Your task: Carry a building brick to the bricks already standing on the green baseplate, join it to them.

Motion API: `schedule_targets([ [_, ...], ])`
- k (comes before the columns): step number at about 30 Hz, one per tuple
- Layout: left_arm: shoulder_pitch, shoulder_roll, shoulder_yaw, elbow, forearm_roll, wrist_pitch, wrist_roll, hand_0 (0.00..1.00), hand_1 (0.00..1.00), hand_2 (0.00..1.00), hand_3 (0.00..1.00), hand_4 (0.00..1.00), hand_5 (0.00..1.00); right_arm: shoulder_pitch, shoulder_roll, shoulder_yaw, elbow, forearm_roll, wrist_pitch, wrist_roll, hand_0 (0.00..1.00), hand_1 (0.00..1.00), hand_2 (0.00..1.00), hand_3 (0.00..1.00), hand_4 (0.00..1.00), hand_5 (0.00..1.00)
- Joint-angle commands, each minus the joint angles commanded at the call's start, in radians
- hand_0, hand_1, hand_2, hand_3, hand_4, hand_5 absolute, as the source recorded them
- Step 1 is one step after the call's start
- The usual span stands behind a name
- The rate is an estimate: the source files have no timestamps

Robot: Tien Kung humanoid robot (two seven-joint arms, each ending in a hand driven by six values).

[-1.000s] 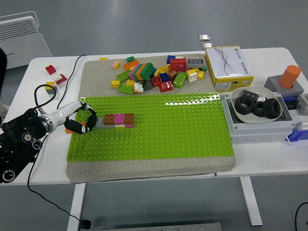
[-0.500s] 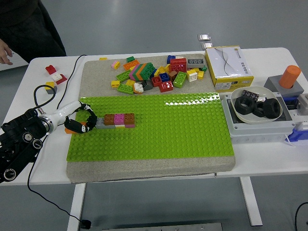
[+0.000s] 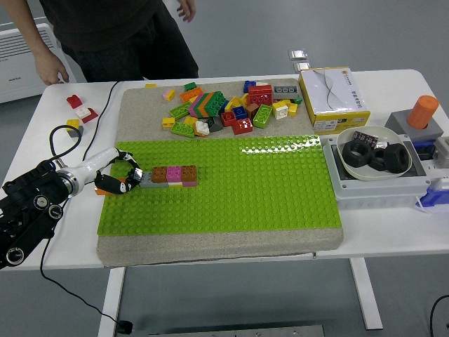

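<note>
L hand [image 3: 121, 178] grips grey brick [image 3: 148, 180] against brick row [image 3: 175, 175] on baseplate [image 3: 231, 189].

Robot lab: white table [image 3: 210, 260]; grey floor; brick pile [image 3: 224, 109]; black rings bowl [image 3: 372, 156]

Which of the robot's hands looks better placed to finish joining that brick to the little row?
The left hand: its fingers are already at the grey brick, at the left end of the row of bricks on the green baseplate. The right hand isn't in view.
</note>
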Motion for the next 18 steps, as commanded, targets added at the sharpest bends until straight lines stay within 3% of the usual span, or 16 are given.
schedule_targets([
  [18,0.000,0.008,-0.011,-0.032,0.006,-0.008,0.011,0.935,0.949,0.899,0.528,0.718,0.002,0.001,-0.001,0.000,0.000,0.000,0.002,0.001,0.673,0.626,0.618,0.712,0.743,0.959],
])
